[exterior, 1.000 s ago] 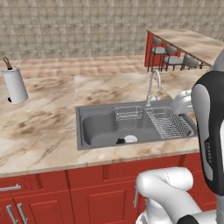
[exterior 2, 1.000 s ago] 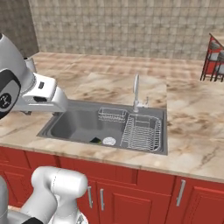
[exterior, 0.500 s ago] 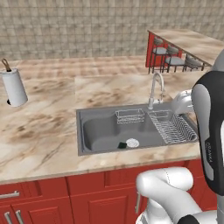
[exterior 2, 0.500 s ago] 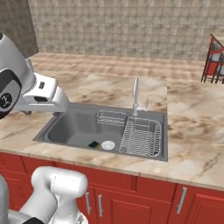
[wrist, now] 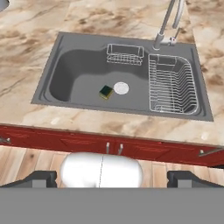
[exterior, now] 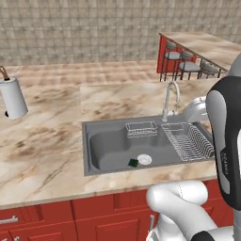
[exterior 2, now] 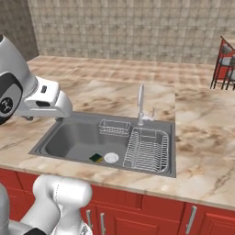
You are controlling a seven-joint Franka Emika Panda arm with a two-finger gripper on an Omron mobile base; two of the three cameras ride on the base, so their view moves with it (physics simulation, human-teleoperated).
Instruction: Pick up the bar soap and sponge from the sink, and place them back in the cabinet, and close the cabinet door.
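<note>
Claw (wrist: pixel 112 177) gapes wide — sponge (wrist: pixel 106 92) in sink (wrist: pixel 65 65).

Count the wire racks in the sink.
2. A small wire basket at the back wall of the grey steel sink, and a large wire dish rack filling the side under the chrome tap.

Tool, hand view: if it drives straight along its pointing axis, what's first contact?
Likely the sink floor near the sponge beside the drain; nothing stands between. Tool is open, depth unclear.
</note>
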